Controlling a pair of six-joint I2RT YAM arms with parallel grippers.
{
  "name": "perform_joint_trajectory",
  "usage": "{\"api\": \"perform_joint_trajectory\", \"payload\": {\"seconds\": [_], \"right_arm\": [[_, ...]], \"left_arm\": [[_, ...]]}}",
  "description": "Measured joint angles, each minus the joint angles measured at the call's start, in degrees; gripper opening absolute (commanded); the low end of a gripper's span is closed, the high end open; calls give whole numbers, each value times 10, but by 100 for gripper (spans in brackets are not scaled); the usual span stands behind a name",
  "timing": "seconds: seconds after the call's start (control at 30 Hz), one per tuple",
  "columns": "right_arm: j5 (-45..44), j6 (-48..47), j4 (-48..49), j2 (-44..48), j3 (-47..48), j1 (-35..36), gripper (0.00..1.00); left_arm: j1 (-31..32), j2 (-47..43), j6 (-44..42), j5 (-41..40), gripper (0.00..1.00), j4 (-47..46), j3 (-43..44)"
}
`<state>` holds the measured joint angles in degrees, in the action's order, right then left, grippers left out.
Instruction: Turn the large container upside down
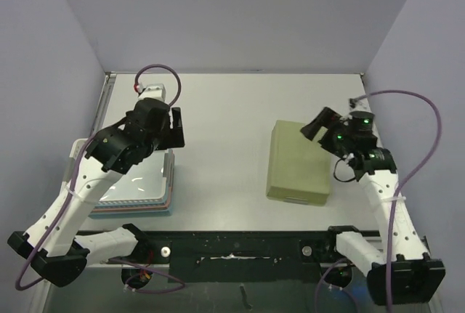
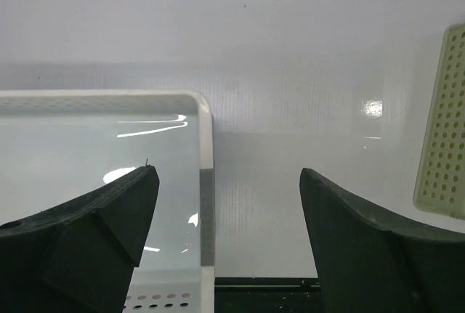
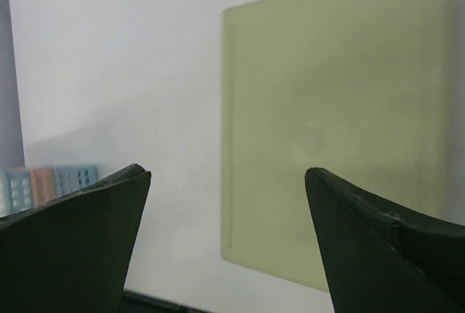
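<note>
Table [image 1: 232, 110]: white, glossy | walls [image 1: 240, 15]: pale lilac | green container [image 1: 298, 160]: right side

White glossy table [image 1: 225, 110], pale lavender walls [image 1: 240, 15] on three sides, black mounting strip [image 1: 240, 249] along near edge

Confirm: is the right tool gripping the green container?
No, the right tool stands wide open above the green container, with nothing between its jaws.
</note>
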<state>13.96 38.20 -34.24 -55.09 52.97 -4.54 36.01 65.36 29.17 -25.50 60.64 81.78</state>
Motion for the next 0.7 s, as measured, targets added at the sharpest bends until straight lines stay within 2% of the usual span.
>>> {"api": "perform_joint_trajectory", "payload": {"seconds": [0.13, 0.23, 0.3, 0.37, 0.47, 0.57, 0.7], "right_arm": [[-109, 23, 1, -82, 49, 266, 93], [-157, 39, 0, -193, 97, 403, 93], [-172, 43, 0, -273, 128, 459, 94], [-179, 43, -1, -347, 155, 488, 94], [-182, 41, -2, -399, 166, 486, 94], [-190, 41, -15, -422, 163, 450, 94], [-213, 40, -27, -406, 144, 377, 94]], "left_arm": [[-1, -14, 26, -26, 79, 26, -9], [-3, -27, 51, -40, 79, 47, -18], [-4, -31, 64, -45, 79, 57, -18], [-5, -39, 77, -47, 79, 62, -25], [-5, -46, 81, -45, 78, 62, -40], [-5, -48, 82, -37, 78, 59, -61], [-4, -47, 87, -13, 76, 52, -97]]}}
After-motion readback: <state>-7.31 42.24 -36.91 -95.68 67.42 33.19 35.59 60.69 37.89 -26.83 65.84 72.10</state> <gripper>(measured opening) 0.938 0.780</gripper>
